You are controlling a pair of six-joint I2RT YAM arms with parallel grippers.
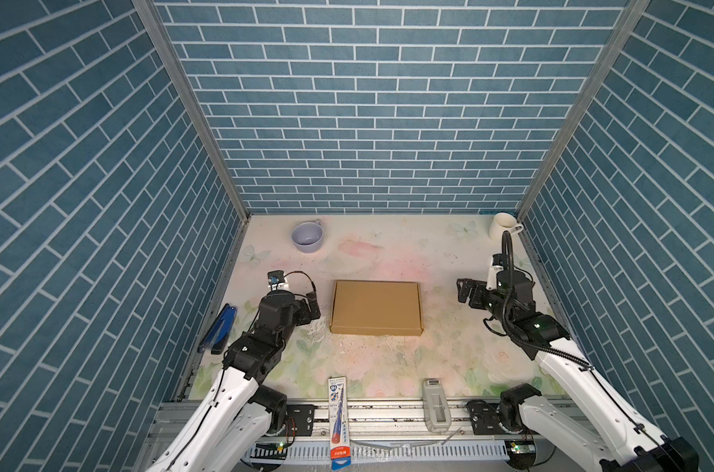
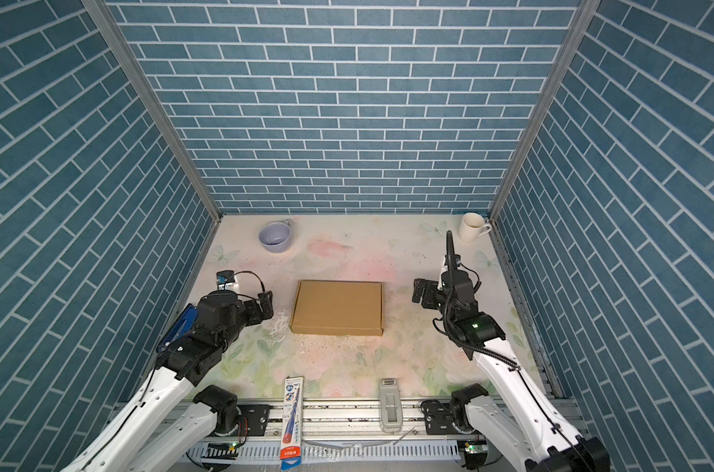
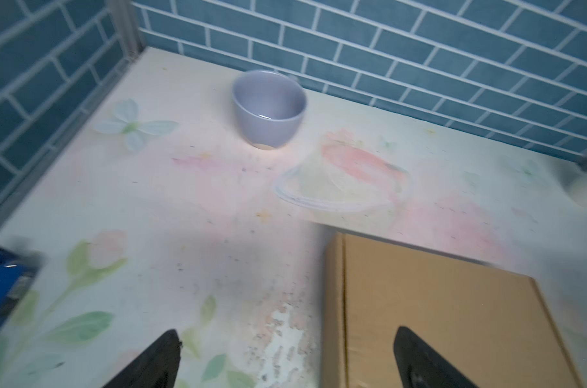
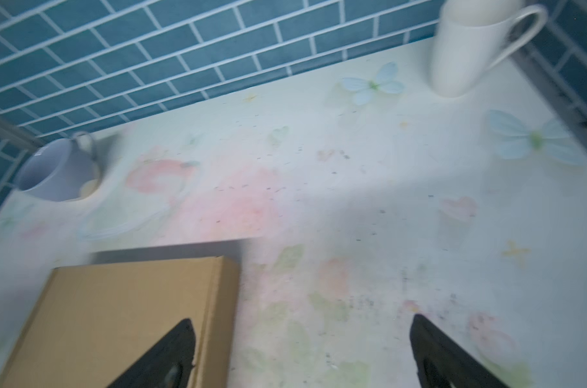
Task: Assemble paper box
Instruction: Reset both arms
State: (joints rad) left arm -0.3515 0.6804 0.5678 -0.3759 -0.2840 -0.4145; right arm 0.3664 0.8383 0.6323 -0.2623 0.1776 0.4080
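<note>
1. At the middle of the tabletop [image 1: 392, 249], the paper box [image 1: 376, 307] lies closed and flat, seemingly folded up complete.
2. The left pincer [image 3: 287, 331] and right pincer [image 4: 302, 319] flank it, both spread and empty, probably because nothing needs holding.

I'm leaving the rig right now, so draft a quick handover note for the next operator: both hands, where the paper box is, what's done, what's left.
Left hand: open, empty, beside the left edge of the paper box, not touching.
Right hand: open, empty, off its right edge, farther away.
Box: flat in the middle of the table, folded shallow, lid down.
Done: assembly looks complete.
Left: probably just check the front flap is tucked; that cannot be told from here.
</note>
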